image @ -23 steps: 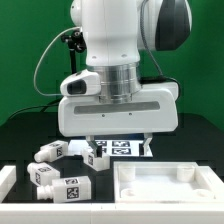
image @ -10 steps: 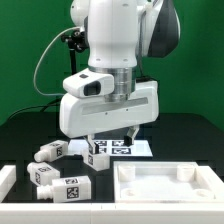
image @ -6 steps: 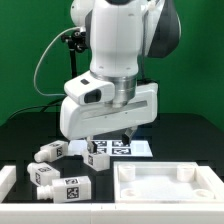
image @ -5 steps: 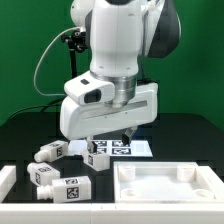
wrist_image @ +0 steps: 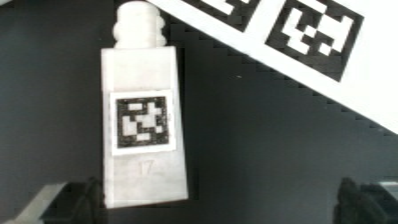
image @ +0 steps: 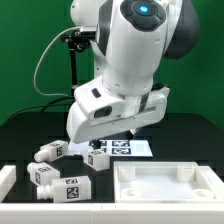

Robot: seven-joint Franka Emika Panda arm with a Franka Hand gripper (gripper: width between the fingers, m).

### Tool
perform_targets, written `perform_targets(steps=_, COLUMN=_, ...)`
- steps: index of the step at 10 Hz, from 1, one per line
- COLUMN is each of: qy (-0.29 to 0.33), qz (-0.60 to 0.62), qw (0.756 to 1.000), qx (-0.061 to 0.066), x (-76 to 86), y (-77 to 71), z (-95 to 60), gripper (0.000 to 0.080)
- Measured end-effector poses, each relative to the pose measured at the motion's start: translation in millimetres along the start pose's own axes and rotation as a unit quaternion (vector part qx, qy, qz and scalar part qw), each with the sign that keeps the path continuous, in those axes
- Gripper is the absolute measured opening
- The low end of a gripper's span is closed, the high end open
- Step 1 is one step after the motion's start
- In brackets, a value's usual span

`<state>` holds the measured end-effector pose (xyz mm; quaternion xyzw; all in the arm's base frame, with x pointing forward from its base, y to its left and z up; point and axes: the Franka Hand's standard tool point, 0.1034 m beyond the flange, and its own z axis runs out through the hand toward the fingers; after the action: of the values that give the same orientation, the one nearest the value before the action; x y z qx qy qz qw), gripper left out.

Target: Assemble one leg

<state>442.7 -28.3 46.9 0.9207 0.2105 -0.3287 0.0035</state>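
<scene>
Leg (wrist_image: 143,120): chunky white post, rounded knob at one end, one black-and-white square tag on its side. It lies on the black worktop (wrist_image: 267,170) just beside the marker board (wrist_image: 311,60). The claw (wrist_image: 217,203) is spread wide, empty.

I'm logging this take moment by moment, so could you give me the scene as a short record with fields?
gripper: open, jaws wide apart, no contact visible
leg: lying flat on the table, tag facing up, the jaws still above it
marker board: flat on the table, beside the leg
other legs: three lying loose at the exterior view's left
panel: white, raised rims, front of the exterior view's right
table: black
task state: leg not yet grasped
</scene>
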Motion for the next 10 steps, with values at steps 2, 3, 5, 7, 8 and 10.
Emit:
perform_targets(steps=2, qy=-0.090, qz=0.003, qw=0.996, qx=-0.007, x=7.0, y=13.3, z=3.6, gripper=0.0649)
perform_targets(steps=3, qy=-0.109, qz=0.000, qw=0.994, qx=-0.002, x=7.9, y=11.4, z=8.3, gripper=0.0649)
perform_targets(steps=5, qy=-0.135, qz=-0.002, qw=0.991, qx=0.005, x=10.8, y=9.3, z=10.8, gripper=0.0649)
perform_targets(steps=7, qy=-0.138, qz=-0.001, qw=0.990, qx=0.004, x=10.3, y=10.1, z=13.2, gripper=0.0649)
perform_targets(steps=8, qy=-0.145, qz=-0.004, qw=0.989, qx=-0.002, x=11.0, y=16.9, z=17.5, gripper=0.0649)
perform_targets(steps=10, qy=-0.144, qz=0.000, qw=0.990, qx=-0.004, x=12.4, y=33.5, z=19.2, gripper=0.0649)
